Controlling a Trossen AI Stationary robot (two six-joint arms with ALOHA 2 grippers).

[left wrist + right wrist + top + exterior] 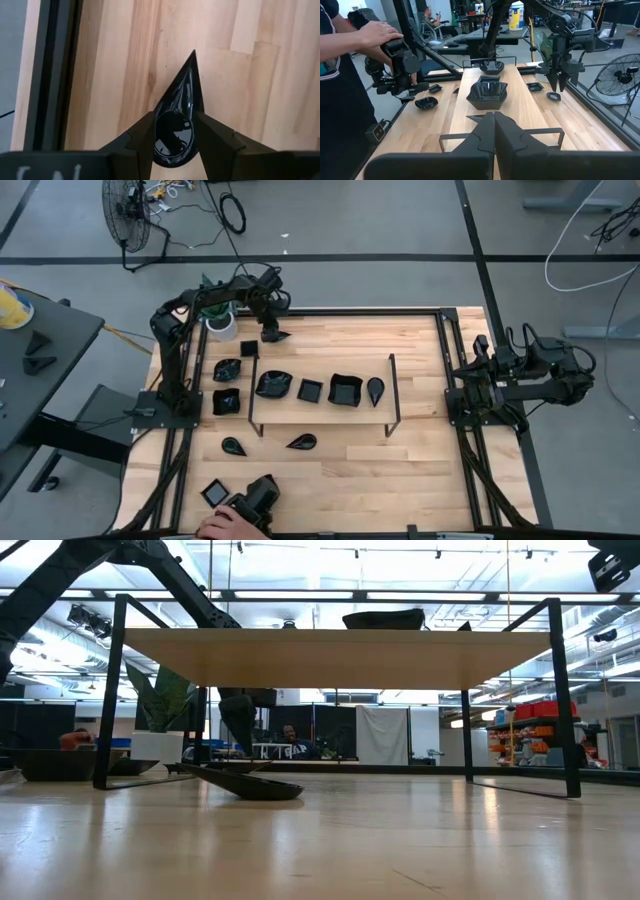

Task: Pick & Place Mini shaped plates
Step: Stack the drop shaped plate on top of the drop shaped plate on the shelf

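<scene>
My left gripper (pixel 270 330) is at the table's far left, pointing steeply down, part open just above a glossy black teardrop plate (pixel 175 130) whose pointed tip (pixel 193 55) faces away from the wrist. Three more mini plates (pixel 227 368) rest on the table left of a raised wooden shelf (pixel 320 415). Several sit on the shelf top (pixel 345 390). Others lie nearer the front edge (pixel 301 442). My right gripper (pixel 494 117) waits shut and empty, held high at the right edge. My left gripper hovers over the teardrop plate's wide rounded end (pixel 162 125) with its two fingers (pixel 140 140) apart, one toward each long side. The fingers come from above, slanting steeply down. The plate lies about level on the table top.
A white pot with a green plant (pixel 218 305) stands just beyond the left gripper. The shelf's thin black frame (pixel 392 395) rises mid-table. A person's hand (pixel 222 525) holds a black device (pixel 256 496) at the near left edge, beside a square plate (pixel 215 493).
</scene>
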